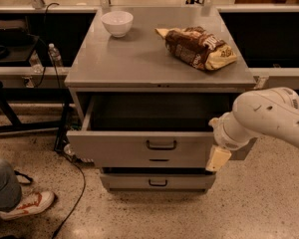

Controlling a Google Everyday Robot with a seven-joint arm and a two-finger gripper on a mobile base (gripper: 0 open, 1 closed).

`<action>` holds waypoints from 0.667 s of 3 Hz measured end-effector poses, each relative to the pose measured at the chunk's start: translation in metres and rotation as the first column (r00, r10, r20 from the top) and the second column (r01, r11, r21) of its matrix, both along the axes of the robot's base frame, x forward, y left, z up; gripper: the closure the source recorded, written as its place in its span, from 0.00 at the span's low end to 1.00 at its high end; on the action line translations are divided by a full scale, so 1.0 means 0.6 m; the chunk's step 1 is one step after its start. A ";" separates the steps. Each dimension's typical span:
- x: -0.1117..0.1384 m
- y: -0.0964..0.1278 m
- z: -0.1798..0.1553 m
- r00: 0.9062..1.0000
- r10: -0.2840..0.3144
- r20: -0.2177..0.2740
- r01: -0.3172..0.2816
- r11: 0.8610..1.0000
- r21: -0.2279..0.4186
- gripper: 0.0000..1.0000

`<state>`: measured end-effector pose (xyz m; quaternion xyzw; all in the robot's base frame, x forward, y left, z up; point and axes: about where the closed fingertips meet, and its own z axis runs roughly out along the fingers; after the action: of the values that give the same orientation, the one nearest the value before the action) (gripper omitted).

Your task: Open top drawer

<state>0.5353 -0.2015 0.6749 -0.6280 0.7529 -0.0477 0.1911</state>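
The top drawer (124, 151) is a grey drawer with a tall, flat front and a small black loop handle (161, 144) at centre. It stands pulled out from the cabinet, and its dark inside (154, 111) shows empty. My gripper (218, 158) hangs at the right end of the drawer front, overlapping its right edge, at the end of my white arm (264, 116), which comes in from the right. It is well right of the handle.
A white bowl (117, 23) and a brown chip bag (197, 46) lie on the cabinet top (139, 63). A lower drawer (158, 182) sits shut beneath. A person's shoe (25, 205) and a cable (72, 203) are on the floor at left.
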 end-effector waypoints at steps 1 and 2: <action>0.000 0.000 0.000 1.000 0.000 0.000 0.000 1.000 0.000 0.00; 0.006 0.001 -0.011 1.000 0.007 -0.030 -0.008 1.000 -0.008 0.00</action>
<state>0.5391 -0.2010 0.6684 -0.6322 0.7531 -0.0404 0.1776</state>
